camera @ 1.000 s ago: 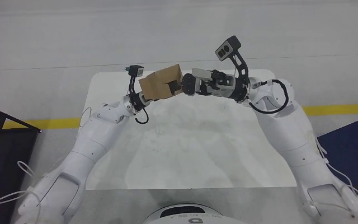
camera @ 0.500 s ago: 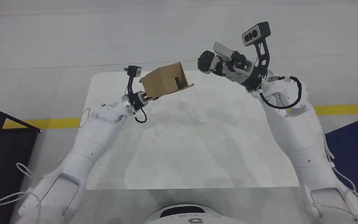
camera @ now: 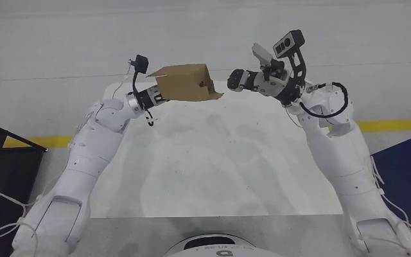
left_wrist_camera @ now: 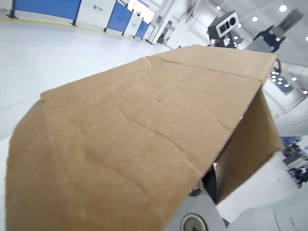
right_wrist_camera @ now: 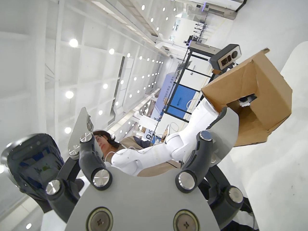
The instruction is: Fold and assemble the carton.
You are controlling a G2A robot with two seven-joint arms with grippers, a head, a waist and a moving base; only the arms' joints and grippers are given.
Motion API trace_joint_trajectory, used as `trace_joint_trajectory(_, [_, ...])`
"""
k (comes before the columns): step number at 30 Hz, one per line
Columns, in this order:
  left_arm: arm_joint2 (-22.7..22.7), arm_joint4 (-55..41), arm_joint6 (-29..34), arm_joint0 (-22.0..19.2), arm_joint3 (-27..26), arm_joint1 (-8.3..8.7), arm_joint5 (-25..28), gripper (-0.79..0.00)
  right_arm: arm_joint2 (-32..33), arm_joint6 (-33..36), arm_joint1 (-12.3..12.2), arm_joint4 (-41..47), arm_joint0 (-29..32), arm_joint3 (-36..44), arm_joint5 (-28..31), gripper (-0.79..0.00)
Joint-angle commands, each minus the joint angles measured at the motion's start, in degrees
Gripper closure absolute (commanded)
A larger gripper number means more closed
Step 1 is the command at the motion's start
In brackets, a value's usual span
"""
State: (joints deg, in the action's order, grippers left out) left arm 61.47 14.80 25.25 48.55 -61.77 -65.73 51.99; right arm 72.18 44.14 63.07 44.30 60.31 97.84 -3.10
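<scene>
The carton [camera: 183, 82] is held clear of the tabletop [camera: 212, 173] by the left jaws, which are pinched on one wall at the end nearest their own wrist. A dark fingertip [right_wrist_camera: 247, 99] can be made out inside the open mouth, so the wall is judged to be clamped from inside and outside. The right jaws are spread wide and hold nothing. The carton's open end is turned towards them, near but apart from their fingers [right_wrist_camera: 226, 131]. A loose flap [camera: 215, 96] hangs from that open end, on the side closest to the right jaws. The carton is judged to be light, empty corrugated board: stiff across its flat panels, ready to hinge along its creases, and easily dented or bowed if squeezed hard on a single wall. Its matt brown surface is unlikely to slip. The flap would best be taken or pushed close to its free edge and turned about its crease, while the body is steadied by the pinch already made at the far end.
</scene>
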Motion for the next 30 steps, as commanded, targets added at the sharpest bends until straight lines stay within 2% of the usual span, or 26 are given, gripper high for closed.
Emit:
trace_joint_trajectory(1, [1.21, 4.87, -2.21, 0.85, -2.31, 0.33, -0.45, 0.000, 0.75, -1.32, -0.12, 1.55, -0.17, 1.23, -4.56, -0.785])
trace_joint_trajectory(6, [2.67, 10.87, -5.65, 2.49, -6.13, 0.68, -2.01, 0.000, -1.38, -9.17, 0.12, 0.98, -0.59, 3.23, -15.70, -0.785])
trace_joint_trajectory(10, [3.11, 13.99, -8.00, 3.41, -7.61, 0.72, -3.48, 0.000, -3.28, -12.73, 0.62, 2.75, -1.55, 3.62, -19.76, -0.785])
trace_joint_trajectory(15, [3.13, 15.52, -9.08, 4.02, -8.59, 0.70, -4.03, 0.000, -4.64, -15.11, 1.06, 3.80, -2.03, 4.14, -21.32, -0.785])
trace_joint_trajectory(22, [3.59, 15.57, -9.35, 4.36, -9.24, 0.81, -3.34, 0.000, -6.58, -18.91, 1.89, 4.84, -2.75, 2.31, -20.30, -0.776])
trace_joint_trajectory(30, [4.20, 15.03, -9.15, 4.62, -9.85, 0.97, -3.04, 0.000, -7.37, -19.06, 2.48, 6.32, -3.15, 1.15, -19.95, -0.760])
